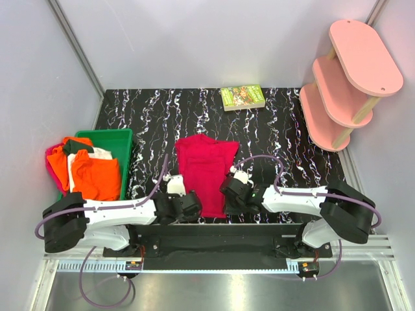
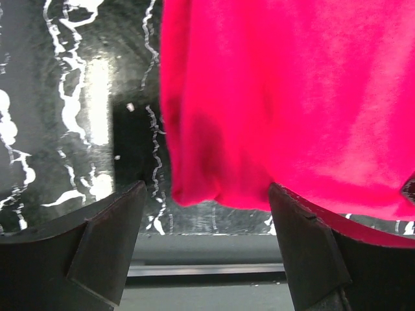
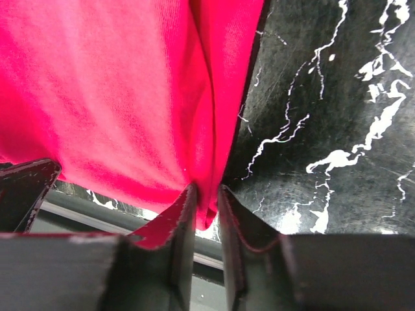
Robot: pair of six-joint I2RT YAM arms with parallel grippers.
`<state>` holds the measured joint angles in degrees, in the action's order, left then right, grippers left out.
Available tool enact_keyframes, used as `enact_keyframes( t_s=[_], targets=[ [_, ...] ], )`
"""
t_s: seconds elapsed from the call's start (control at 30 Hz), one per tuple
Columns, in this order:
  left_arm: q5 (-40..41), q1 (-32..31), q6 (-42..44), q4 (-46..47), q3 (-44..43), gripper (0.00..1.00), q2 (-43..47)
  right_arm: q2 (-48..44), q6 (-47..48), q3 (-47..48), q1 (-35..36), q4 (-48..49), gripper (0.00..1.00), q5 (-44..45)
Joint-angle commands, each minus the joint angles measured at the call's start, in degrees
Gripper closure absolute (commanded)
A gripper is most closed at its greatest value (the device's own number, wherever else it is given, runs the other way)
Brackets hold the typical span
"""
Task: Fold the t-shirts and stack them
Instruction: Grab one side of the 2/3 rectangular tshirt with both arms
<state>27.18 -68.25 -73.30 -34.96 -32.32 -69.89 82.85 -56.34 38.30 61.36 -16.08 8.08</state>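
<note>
Crimson t-shirt [image 1: 206, 172] lies flat, right claw [image 3: 206, 189] pinching its near edge, left claw [image 2: 206, 191] low, spread wide.

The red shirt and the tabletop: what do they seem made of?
The red shirt: soft matte knit cloth, perhaps cotton; it creases and drapes. The tabletop: glossy black surface with white veins, marble-look, maybe stone or laminate; it mirrors light.

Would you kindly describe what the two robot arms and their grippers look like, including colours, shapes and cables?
The left arm and right arm match: white tubular links between bulky black joint housings, a lilac cable looping along each. The left gripper and right gripper are black, with flat, wedge-shaped matte fingers and a small white block on top. No markings are legible.
</note>
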Motion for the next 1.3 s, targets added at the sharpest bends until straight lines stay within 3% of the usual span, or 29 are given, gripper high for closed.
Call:
enact_keyframes(
  t_s=[0.0, 0.23, 0.8, 1.27],
  targets=[
    [-0.5, -0.4, -0.8, -3.6, 1.9, 0.16, 2.3, 3.1, -0.2, -1.9, 0.6, -4.6, 0.83, -0.8],
    [-0.4, -0.4, -1.0, -4.1, 1.9, 0.17, 2.0, 2.7, -2.2, -2.9, 0.7, -5.2, 1.00, -0.7],
    [1.5, -0.4, -1.5, -4.9, 2.5, 0.21, 3.0, -2.1, -6.9, -1.8, 0.6, -15.2, 1.00, 7.7],
    [3.8, -0.3, -2.7, -6.8, 2.3, 0.23, 3.2, -2.0, -7.2, -1.3, 0.6, -15.3, 1.00, 7.7]
  ],
)
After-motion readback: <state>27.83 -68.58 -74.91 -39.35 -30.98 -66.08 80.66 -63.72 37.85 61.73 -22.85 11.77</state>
